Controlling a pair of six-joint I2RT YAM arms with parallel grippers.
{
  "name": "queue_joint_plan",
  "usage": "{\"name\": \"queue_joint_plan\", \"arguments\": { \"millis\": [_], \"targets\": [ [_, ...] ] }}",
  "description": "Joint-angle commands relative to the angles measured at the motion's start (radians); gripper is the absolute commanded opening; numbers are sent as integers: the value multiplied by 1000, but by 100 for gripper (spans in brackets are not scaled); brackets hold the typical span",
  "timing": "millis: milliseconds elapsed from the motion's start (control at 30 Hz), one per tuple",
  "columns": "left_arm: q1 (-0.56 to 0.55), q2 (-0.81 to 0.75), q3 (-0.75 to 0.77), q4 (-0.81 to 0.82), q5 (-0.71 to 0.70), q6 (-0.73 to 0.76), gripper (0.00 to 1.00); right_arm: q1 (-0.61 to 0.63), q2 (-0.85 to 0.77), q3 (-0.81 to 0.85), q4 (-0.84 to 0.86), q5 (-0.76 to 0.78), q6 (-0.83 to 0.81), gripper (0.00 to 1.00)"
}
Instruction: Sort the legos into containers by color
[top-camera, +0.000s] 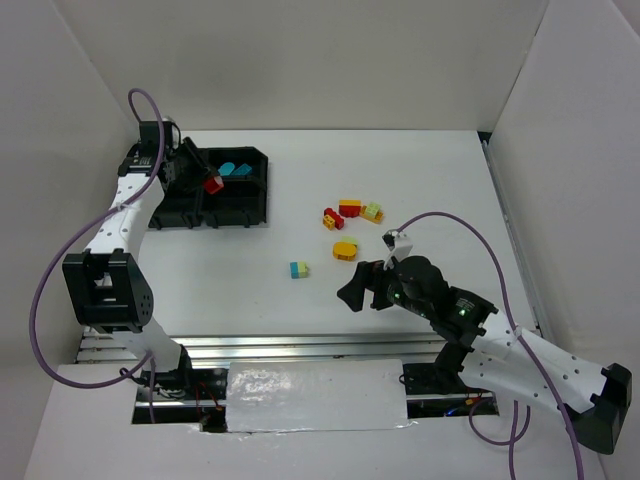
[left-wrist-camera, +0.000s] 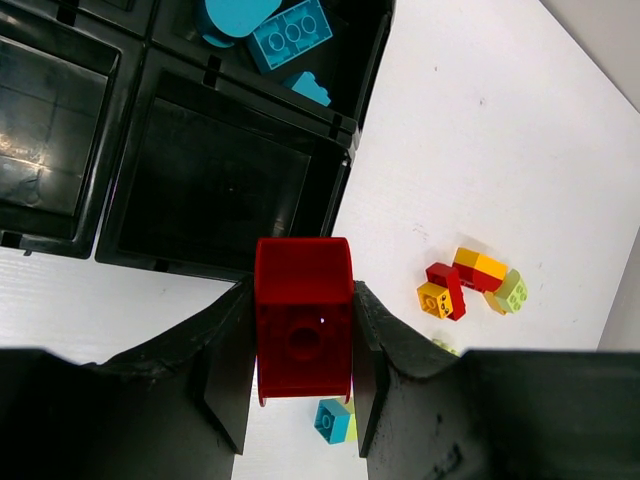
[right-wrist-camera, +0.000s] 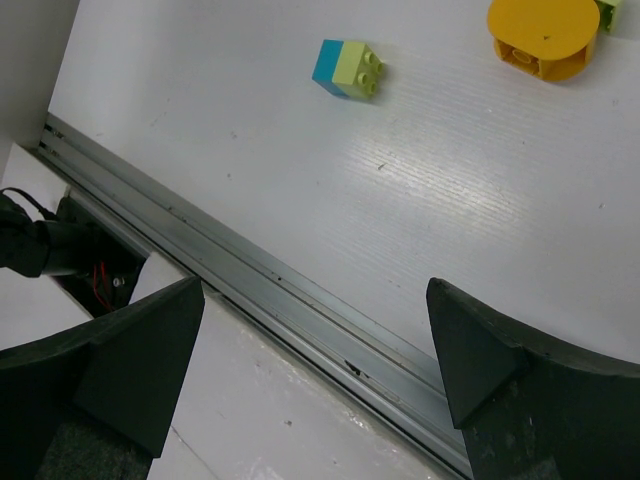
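One red brick (left-wrist-camera: 303, 335) is clamped between the fingers of my left gripper (top-camera: 207, 181), held over the black tray (top-camera: 255, 222) near its middle. From the wrist view, the brick's long side runs straight ahead. The bare compartment (left-wrist-camera: 220, 190) lies just beyond its front edge, and the one holding the blue pieces (left-wrist-camera: 288, 33) is farther on. I judge that a short reach forward would put the brick over the bare one.

To the right, my right gripper (right-wrist-camera: 315, 300) hangs over the table (right-wrist-camera: 450, 200), fingers wide apart with nothing between them. The blue-and-green brick (right-wrist-camera: 348, 68) lies almost straight ahead of it and the round yellow piece (right-wrist-camera: 543, 35) farther right, so this arm is nearer to both.
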Motion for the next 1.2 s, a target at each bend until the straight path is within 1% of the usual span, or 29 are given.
{"name": "queue_joint_plan", "arguments": {
  "millis": [0,267,600,767,933,1167],
  "targets": [
    [-6,9,35,40,30,-19,0,-3,-20,1,9,10,2,100],
    [-6,0,42,49,33,-24,0,-3,-40,-2,-1,19,3,100],
    [-6,46,56,60,48,-25,0,-5,-14,3,14,13,2,100],
    [-6,31,25,78,28,-28,0,-3,0,10,9,19,0,100],
    [-4,45,22,75,37,-30,0,-5,-5,3,17,13,5,100],
    [-6,25,18,73,27,-28,0,-3,-13,-1,11,16,0,100]
  ]
}}
